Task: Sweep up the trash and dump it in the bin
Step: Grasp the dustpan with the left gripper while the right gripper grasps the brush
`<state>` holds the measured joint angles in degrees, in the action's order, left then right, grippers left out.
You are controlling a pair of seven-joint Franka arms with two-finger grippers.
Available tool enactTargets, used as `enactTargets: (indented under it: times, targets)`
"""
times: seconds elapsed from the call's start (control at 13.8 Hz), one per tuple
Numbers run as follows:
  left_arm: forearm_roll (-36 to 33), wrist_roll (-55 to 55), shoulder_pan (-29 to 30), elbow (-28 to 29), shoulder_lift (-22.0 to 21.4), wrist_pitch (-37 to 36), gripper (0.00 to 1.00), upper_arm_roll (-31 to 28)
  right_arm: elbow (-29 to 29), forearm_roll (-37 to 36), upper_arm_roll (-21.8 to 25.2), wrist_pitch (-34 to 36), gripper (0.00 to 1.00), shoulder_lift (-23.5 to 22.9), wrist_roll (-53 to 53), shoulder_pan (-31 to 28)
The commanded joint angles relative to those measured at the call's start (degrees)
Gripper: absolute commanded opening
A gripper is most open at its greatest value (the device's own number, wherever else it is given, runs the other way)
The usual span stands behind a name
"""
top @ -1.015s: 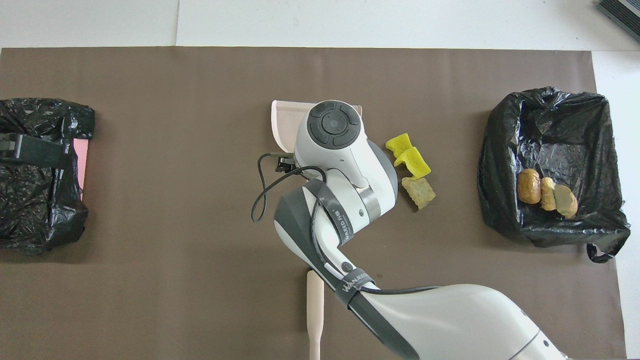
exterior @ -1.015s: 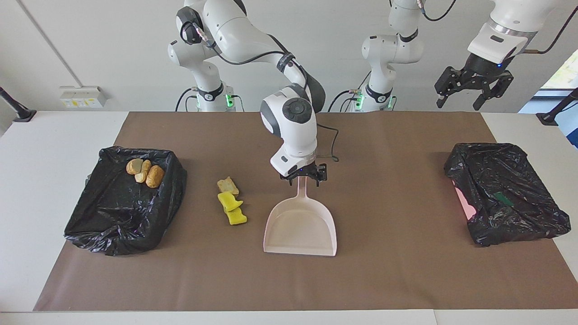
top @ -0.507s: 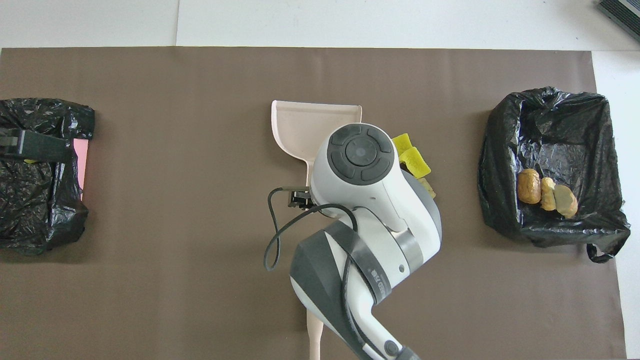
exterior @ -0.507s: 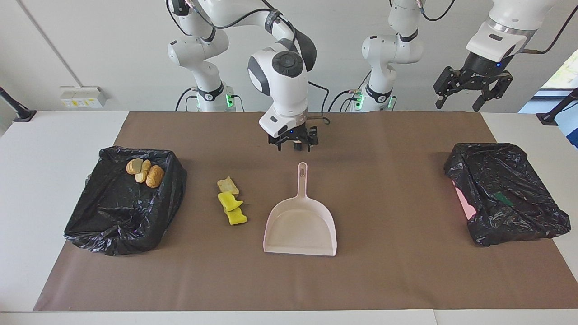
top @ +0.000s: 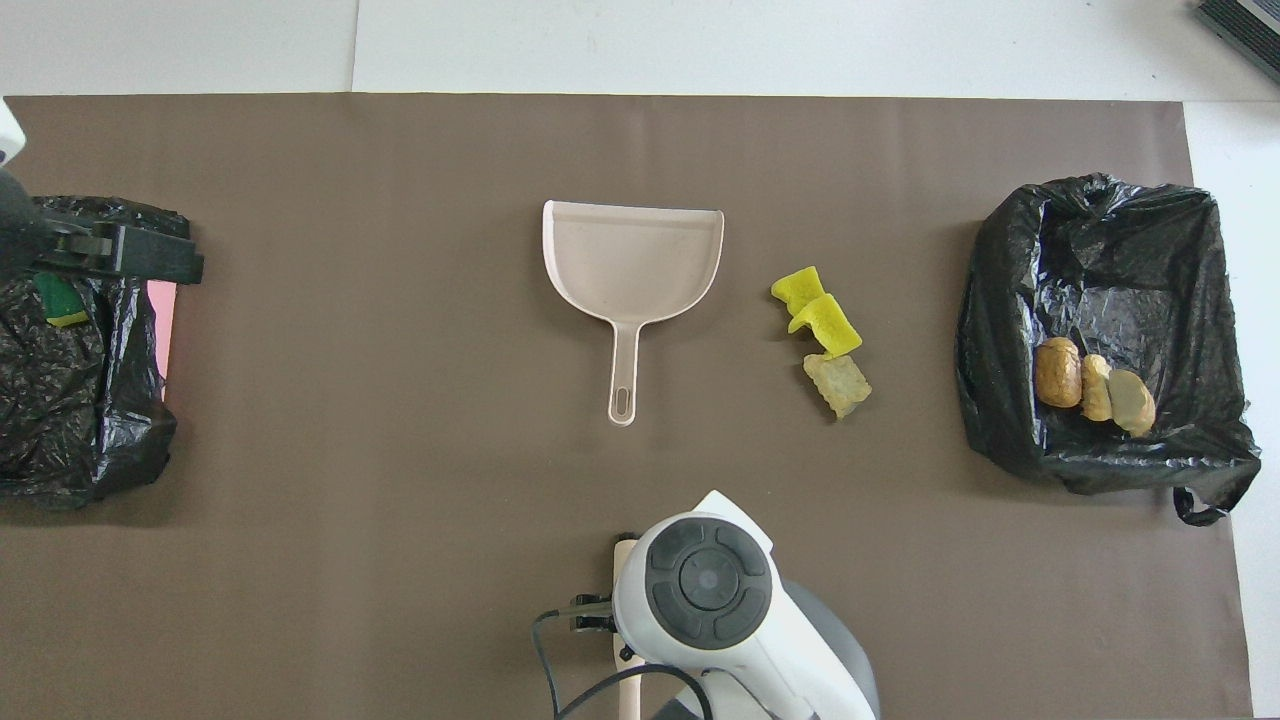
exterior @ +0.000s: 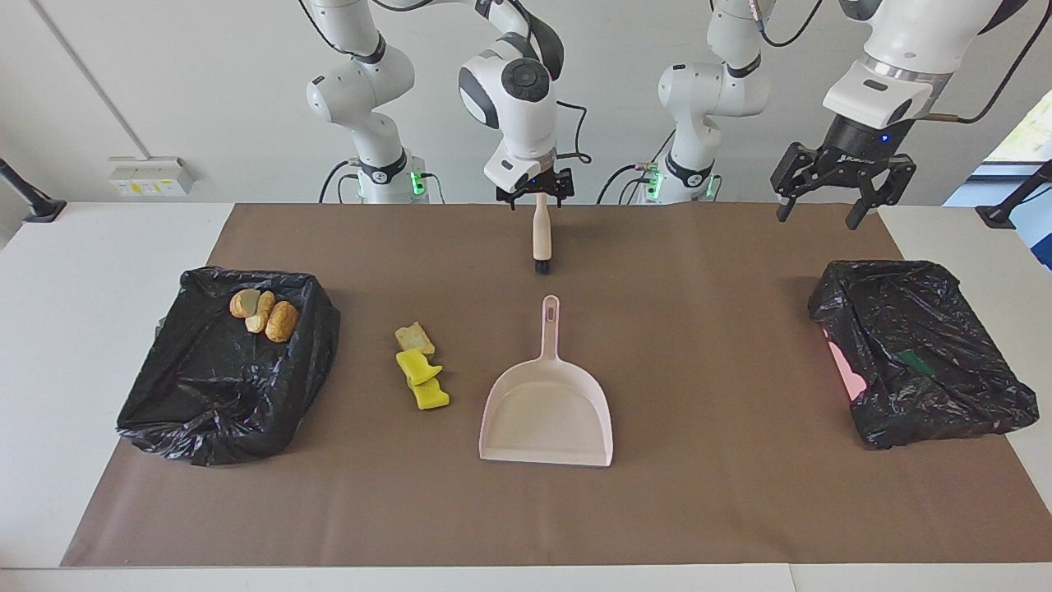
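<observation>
Two yellow sponges [exterior: 423,380] and a beige chunk [exterior: 414,337] of trash lie on the brown mat between the pink dustpan [exterior: 546,403] and the black-lined bin [exterior: 222,386] at the right arm's end. Three golden-brown pastries [exterior: 263,312] sit inside that bin. The beige brush [exterior: 541,234] lies nearer to the robots than the dustpan, black bristles toward it. My right gripper [exterior: 537,200] is open over the brush handle's end. In the overhead view its wrist [top: 708,580] covers the handle. My left gripper [exterior: 816,210] hangs open and holds nothing, high over the left arm's end of the mat.
A second black-lined bin [exterior: 920,353] stands at the left arm's end with a green-backed scrap [exterior: 915,360] inside and a pink patch showing at its side. The brown mat [exterior: 723,493] covers most of the white table.
My right gripper left the dustpan handle, rose and drew back toward the robots until it stood over the brush handle. The dustpan and trash stayed put. My left gripper shifted slightly.
</observation>
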<state>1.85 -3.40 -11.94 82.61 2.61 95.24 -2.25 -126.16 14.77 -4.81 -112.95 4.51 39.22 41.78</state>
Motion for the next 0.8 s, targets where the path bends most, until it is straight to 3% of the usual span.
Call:
enactTargets:
  times: [0.0,0.22,0.43,0.72]
  targets:
    - [0.6,-2.4,-2.4,0.5,3.5,5.7,1.00,-0.7,-8.5,2.6,-0.1,-5.7,1.00,3.0,4.0,5.0]
    - [0.3,-4.2,-3.5,-0.1,8.4,12.0,1.00,-0.7,-15.0,5.9,-0.1,-13.9,1.00,3.1,7.4,10.2]
    - [0.1,-4.1,-7.6,-0.6,13.1,16.0,1.00,-0.2,-16.9,8.3,-0.1,-14.2,1.00,3.7,7.6,11.5]
    - [0.4,1.6,-14.6,2.7,14.3,19.4,1.00,-0.2,-16.9,9.2,-0.1,-14.7,1.00,3.4,7.7,11.4]
